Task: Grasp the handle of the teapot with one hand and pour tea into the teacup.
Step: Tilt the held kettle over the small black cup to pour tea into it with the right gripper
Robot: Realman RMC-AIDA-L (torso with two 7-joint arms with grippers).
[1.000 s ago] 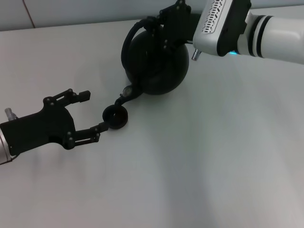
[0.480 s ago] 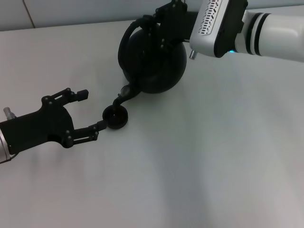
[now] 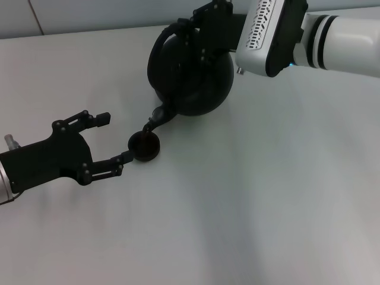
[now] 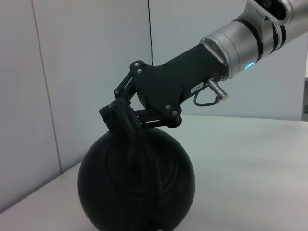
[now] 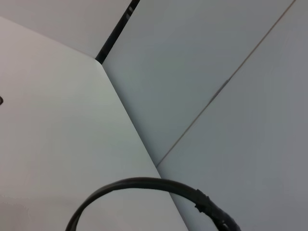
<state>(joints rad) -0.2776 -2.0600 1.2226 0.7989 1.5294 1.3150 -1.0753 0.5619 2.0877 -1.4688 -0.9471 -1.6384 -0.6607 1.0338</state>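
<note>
The round black teapot [image 3: 193,74] hangs tilted at the back of the table, its spout [image 3: 158,117] pointing down over the tiny black teacup [image 3: 144,146]. My right gripper [image 3: 199,27] is shut on the arched black handle [image 3: 159,44] at the pot's top. The left wrist view shows the same hold from the side: the right gripper [image 4: 120,115] clamps the handle above the teapot [image 4: 137,185]. The handle [image 5: 144,185] arcs across the right wrist view. My left gripper [image 3: 113,138] is open, with one fingertip [image 3: 126,157] above the cup's edge.
The table [image 3: 249,196] is plain white. A pale wall [image 4: 91,72] rises behind its far edge. Nothing else stands on the table.
My right gripper has moved the teapot a little left and back and tilted it further. The spout tip is still above the cup. My left gripper has not moved.
</note>
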